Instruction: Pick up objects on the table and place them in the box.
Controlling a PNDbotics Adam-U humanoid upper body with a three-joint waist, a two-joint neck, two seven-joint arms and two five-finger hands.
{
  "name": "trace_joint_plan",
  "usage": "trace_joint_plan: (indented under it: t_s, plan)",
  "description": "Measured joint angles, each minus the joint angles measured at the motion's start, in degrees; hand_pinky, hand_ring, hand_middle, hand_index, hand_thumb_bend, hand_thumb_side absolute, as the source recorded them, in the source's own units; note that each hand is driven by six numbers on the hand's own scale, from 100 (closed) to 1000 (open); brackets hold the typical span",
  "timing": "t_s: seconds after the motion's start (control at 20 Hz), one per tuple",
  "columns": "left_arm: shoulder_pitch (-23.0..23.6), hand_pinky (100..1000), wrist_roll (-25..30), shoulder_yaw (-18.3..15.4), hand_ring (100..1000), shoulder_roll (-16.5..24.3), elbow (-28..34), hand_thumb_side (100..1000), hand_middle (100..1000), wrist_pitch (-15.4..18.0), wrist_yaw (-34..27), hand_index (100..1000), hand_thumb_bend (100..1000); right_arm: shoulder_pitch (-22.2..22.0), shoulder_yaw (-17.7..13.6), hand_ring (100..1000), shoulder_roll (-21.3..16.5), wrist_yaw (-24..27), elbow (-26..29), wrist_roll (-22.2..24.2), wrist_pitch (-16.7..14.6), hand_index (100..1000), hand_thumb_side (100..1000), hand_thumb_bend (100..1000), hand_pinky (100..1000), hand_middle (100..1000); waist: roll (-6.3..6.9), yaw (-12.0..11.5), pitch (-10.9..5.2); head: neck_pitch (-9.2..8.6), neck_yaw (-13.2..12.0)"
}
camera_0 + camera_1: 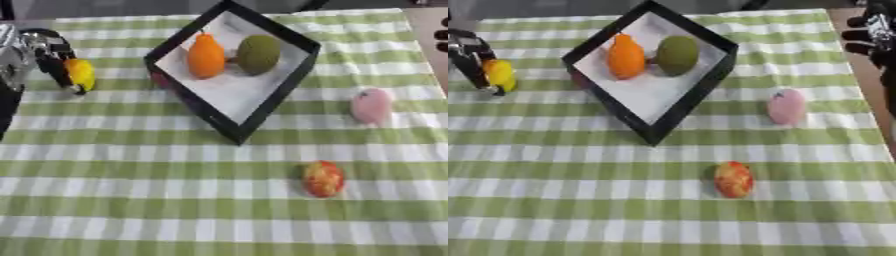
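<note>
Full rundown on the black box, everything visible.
The box is a shallow square tray with thin black walls and a white floor, open-topped, turned corner-on like a diamond on the green checked cloth. Inside, near its far corner, lie an orange fruit and a green fruit, close together. A bit of something red shows at its left wall. No hand touches it.

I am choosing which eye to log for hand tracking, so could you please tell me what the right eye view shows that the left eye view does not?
The right eye view shows more of the right hand, dark fingers at the upper right edge beside the table; whether they are open or curled is unclear. The left eye view shows only dark fingertips there, but more of the silver left arm. Both show the left hand curled round a yellow object, the black box holding an orange fruit and a green fruit, plus a pink fruit and a red-yellow fruit on the checked cloth.
</note>
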State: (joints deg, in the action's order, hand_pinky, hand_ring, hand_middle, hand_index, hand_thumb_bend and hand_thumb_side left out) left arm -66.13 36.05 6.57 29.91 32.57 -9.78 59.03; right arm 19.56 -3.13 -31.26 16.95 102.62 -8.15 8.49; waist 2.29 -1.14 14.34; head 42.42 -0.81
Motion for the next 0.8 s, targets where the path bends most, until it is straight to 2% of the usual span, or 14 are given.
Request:
trace_joint_plan:
  t_s: [0.4, 0.8]
  plan:
    - [-1.5, 709, -0.1, 0.9, 668, -0.1, 4.6, 100, 608, 0.7, 0.1, 670, 531, 0.0, 0.0, 743, 0.0, 0.0, 0.0, 0.0, 0.0, 896, 599, 100, 800, 687, 0.0, -0.3, 0.0, 0.0, 0.4]
    - [-5.3, 711, 3.5, 4.0, 669, -0.1, 10.0, 100, 603, 4.2, 0.1, 663, 549, 0.0, 0.0, 743, -0.1, 0.0, 0.0, 0.0, 0.0, 896, 593, 100, 800, 686, 0.0, -0.3, 0.0, 0.0, 1.1]
